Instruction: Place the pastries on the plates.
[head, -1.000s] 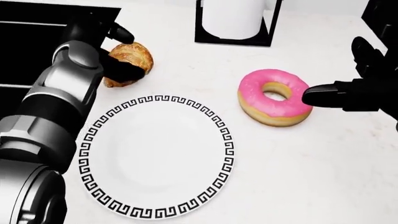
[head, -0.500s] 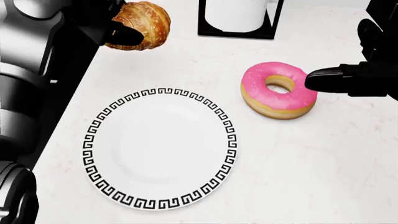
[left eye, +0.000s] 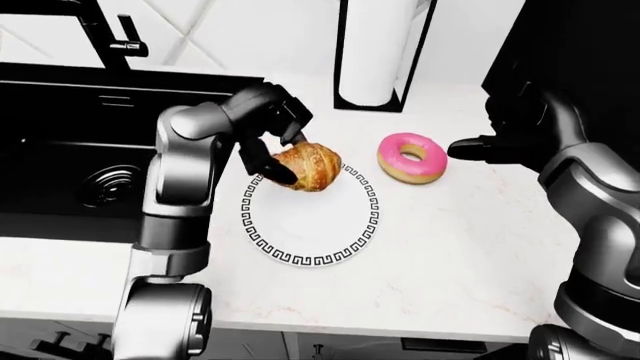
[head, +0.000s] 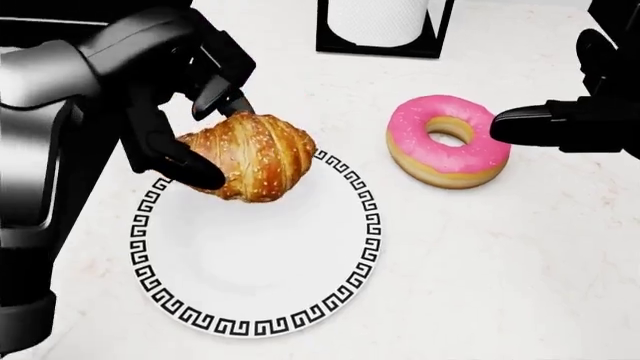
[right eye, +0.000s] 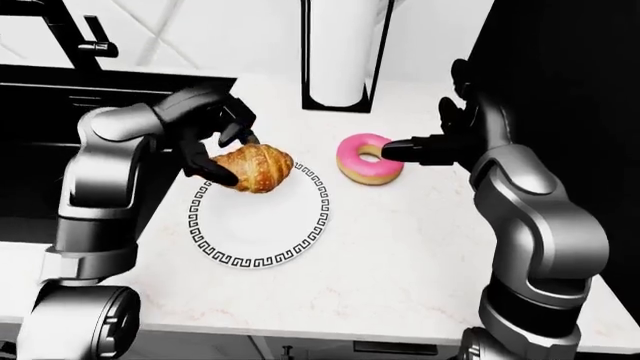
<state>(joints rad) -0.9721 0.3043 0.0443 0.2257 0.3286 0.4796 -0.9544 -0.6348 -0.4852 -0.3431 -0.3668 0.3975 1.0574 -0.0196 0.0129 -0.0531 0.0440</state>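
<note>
A golden croissant (head: 255, 154) is held in my left hand (head: 205, 142), fingers closed round it, above the upper left rim of a white plate (head: 260, 262) with a black key-pattern border. A pink-iced donut (head: 447, 141) lies on the white counter to the plate's upper right. My right hand (head: 560, 120) is open beside the donut's right edge, one fingertip (head: 505, 124) at or just off its rim. Only this one plate shows in the views.
A paper towel roll in a black holder (head: 378, 26) stands at the top of the head view. A black sink (left eye: 80, 157) with a black faucet (left eye: 105, 34) fills the left of the left-eye view. A dark shape (left eye: 590, 60) stands at the right.
My left hand lifted the croissant off the counter at the upper left and carried it right and down, over the plate's rim. The right hand and donut stayed put.
</note>
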